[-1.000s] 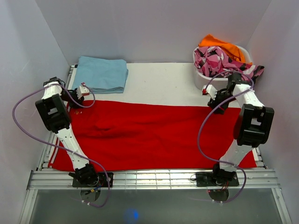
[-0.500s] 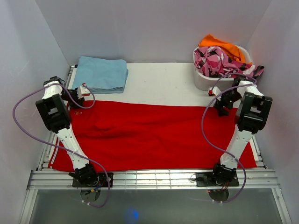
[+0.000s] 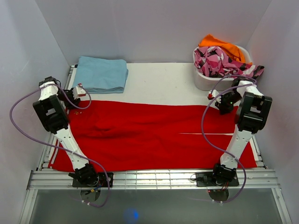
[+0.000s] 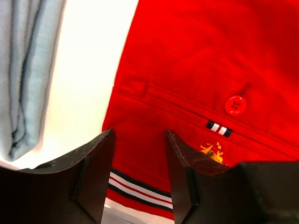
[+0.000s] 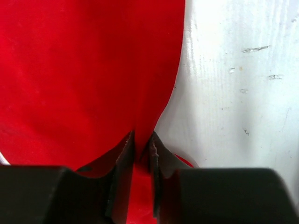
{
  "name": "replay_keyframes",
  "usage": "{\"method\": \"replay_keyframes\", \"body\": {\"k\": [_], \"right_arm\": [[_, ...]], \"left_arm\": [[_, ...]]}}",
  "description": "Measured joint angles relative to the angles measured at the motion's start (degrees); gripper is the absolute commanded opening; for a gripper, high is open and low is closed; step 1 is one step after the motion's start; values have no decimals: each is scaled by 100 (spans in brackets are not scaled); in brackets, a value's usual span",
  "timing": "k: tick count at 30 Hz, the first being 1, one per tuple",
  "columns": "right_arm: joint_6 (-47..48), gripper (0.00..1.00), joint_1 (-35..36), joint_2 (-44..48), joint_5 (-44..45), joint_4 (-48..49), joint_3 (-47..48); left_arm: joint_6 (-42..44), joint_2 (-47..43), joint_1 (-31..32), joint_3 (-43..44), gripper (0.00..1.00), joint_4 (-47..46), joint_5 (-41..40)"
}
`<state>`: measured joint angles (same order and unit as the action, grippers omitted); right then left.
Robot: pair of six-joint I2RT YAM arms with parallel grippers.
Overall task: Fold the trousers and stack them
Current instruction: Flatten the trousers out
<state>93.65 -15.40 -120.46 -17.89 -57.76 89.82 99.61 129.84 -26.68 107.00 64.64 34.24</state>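
The red trousers (image 3: 149,135) lie spread flat across the table, waistband at the left. My left gripper (image 3: 78,92) hovers open over the waistband's far corner; the left wrist view shows its jaws apart above the striped waistband (image 4: 140,186), with a red button (image 4: 235,104) and a small tag nearby. My right gripper (image 3: 219,97) sits at the far right edge of the trousers. Seen from the right wrist, its jaws (image 5: 142,149) are pinched shut on a raised fold of the red fabric (image 5: 93,74).
A folded light blue garment (image 3: 102,73) lies at the back left, its edge visible as blue folds (image 4: 23,70). A white basket (image 3: 205,79) at the back right holds a pink-black-white patterned garment (image 3: 219,60) and an orange cloth (image 3: 219,44). Bare white table (image 5: 233,93) lies beside the right gripper.
The right arm swung toward the far right edge of the trousers and closed on the fabric. The left gripper opened wider and shifted slightly left. A thin gap of white table now shows between the legs.
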Motion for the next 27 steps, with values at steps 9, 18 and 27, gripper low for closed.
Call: {"method": "replay_keyframes", "body": {"k": [9, 18, 27], "right_arm": [[133, 8, 11, 55, 39, -44, -74], [127, 8, 11, 81, 44, -39, -81], [236, 8, 15, 151, 61, 37, -168]], "left_arm": [[131, 92, 61, -2, 58, -4, -109], [122, 129, 192, -4, 40, 369, -356], [-107, 219, 122, 345, 89, 933, 98]]}}
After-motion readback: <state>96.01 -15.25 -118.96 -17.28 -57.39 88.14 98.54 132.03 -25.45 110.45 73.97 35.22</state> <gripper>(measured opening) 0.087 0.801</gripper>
